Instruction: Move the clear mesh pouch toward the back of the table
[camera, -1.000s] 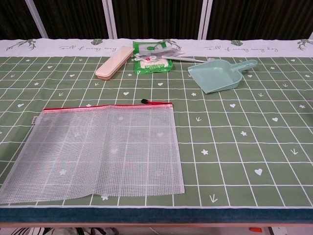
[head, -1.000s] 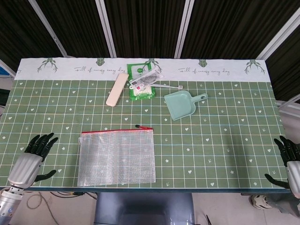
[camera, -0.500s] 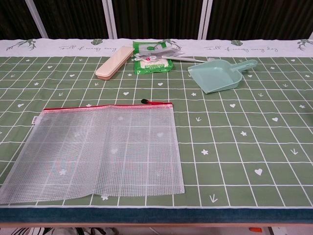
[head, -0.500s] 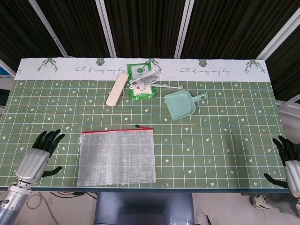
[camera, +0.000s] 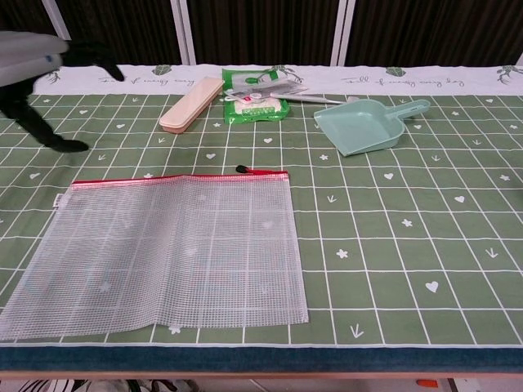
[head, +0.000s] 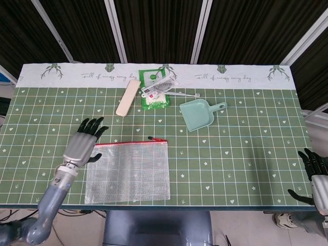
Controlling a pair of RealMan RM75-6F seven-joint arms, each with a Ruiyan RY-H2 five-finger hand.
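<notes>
One clear mesh pouch (head: 127, 171). One teal dustpan (head: 199, 114). One pink case (head: 128, 97). One green wipes pack (head: 154, 90). Two robot hands: left robot hand (head: 83, 143), right robot hand (head: 315, 177).

Silver-backed left hand (head: 80, 145) with black fingers (head: 91, 125), on grey arm (head: 49, 202).

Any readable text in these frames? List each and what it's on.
"Full of energy every day": script on the tablecloth's white back border, left of centre.
"Full of energy every day": same border, right of centre.
Green packet: has print, too small to read.
Clear mesh pouch, dustpan, beige case: no text visible.
</notes>
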